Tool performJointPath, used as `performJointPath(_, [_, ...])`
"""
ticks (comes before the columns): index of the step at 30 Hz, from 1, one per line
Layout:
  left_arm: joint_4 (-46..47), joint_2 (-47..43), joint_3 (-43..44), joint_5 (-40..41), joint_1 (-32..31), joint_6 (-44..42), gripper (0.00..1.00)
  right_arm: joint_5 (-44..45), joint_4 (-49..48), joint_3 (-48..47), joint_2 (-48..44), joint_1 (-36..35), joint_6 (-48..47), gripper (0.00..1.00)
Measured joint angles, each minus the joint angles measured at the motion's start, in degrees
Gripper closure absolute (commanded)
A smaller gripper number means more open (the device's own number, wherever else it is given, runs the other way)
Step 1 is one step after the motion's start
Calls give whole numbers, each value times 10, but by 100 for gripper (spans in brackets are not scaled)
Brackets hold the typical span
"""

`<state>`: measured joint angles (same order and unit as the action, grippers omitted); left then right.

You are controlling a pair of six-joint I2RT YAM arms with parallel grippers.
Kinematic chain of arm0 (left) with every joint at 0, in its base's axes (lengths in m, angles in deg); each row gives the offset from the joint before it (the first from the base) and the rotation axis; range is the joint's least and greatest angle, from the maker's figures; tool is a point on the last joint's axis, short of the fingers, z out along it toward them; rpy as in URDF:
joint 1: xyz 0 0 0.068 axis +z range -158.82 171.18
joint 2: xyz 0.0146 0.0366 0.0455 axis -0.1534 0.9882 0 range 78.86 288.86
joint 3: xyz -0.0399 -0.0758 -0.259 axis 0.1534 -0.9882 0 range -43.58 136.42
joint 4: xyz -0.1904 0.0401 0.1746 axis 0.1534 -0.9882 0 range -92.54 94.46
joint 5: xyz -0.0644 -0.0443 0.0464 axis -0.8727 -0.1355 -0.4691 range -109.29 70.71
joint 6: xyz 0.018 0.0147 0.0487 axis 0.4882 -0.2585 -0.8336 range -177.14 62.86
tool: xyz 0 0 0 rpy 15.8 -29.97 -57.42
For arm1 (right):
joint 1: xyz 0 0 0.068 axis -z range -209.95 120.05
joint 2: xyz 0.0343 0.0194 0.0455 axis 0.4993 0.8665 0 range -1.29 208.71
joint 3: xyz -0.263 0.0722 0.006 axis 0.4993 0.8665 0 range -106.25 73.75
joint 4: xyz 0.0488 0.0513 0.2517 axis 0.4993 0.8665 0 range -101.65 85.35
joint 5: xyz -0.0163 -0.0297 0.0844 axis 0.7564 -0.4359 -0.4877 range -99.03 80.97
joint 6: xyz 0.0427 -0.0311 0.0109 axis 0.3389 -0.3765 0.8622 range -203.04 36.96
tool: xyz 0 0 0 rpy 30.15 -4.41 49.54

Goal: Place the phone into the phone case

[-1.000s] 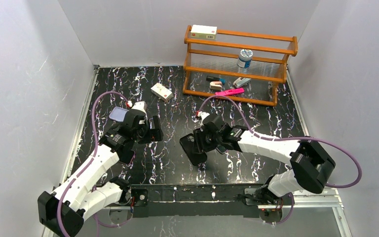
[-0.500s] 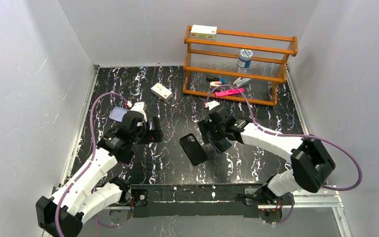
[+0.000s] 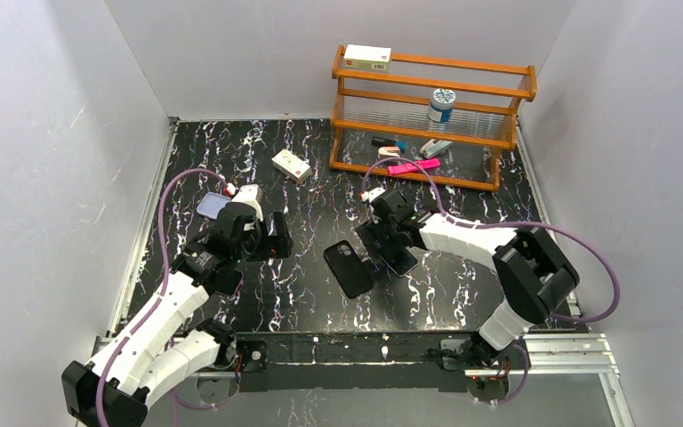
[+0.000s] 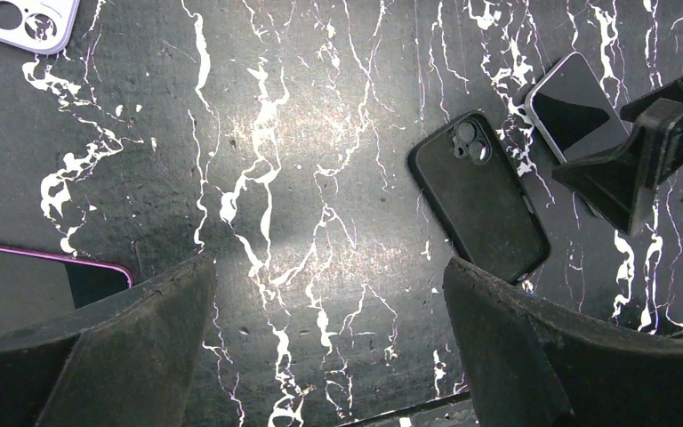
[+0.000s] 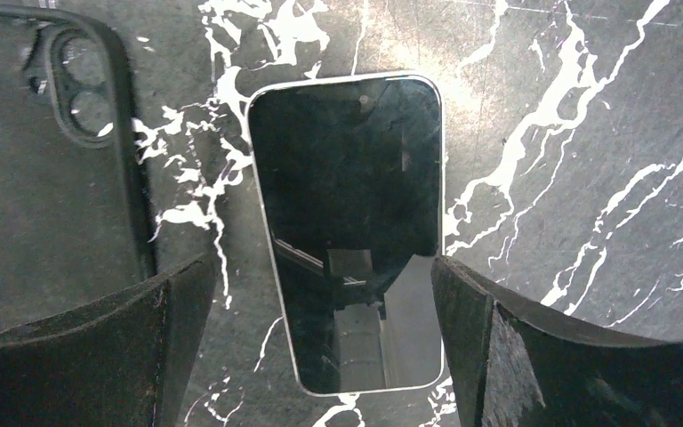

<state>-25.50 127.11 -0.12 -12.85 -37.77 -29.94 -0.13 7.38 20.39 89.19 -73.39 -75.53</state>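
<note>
Spread wide and gripping nothing: right gripper [image 5: 322,267], poised directly over the phone [image 5: 347,231]. Phone screen-up, flat on the table [image 3: 302,187], lengthwise between the two fingers. Also wide open and holding nothing: left gripper [image 4: 329,267], only bare marble beneath.

Between the two hands: the phone case [image 3: 214,205], close beside the right hand. Nearly whole in the left wrist view; cannot tell whether the cavity faces up.

Likely trouble:
- Thin phone lying flat, little edge to catch. Could skid or pop free on closing rather than lift.
- black phone case just beside one right finger. Easy to nudge or pinch along with the phone.
- Short carry across to the case; possible slip on the glossy rim, or a clash between the two arms.
- Case possibly cavity-down, so no seating without a flip.

Containers:
- Phone case: nothing in it, as far as visible.
- wooden rack [image 3: 462,64], well beyond the right hand: white box [image 3: 366,57] on top, bottle [image 3: 442,104] on the middle shelf, pink item [image 3: 413,165] and small bits on the lowest, too small to name.
</note>
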Motion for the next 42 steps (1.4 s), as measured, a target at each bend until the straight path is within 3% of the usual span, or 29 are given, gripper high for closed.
performJointPath(15, [1,-2,-7,2,0,-1,3,-5,-7,-10,39,28,-17,2])
performJointPath(30, [2,17,-7,-9,0,5,9,-31,5,-24,55,38,-5,35])
performJointPath(42, [32,42,-12,-55,0,33,11,-68,19,-19,33,39,85,46])
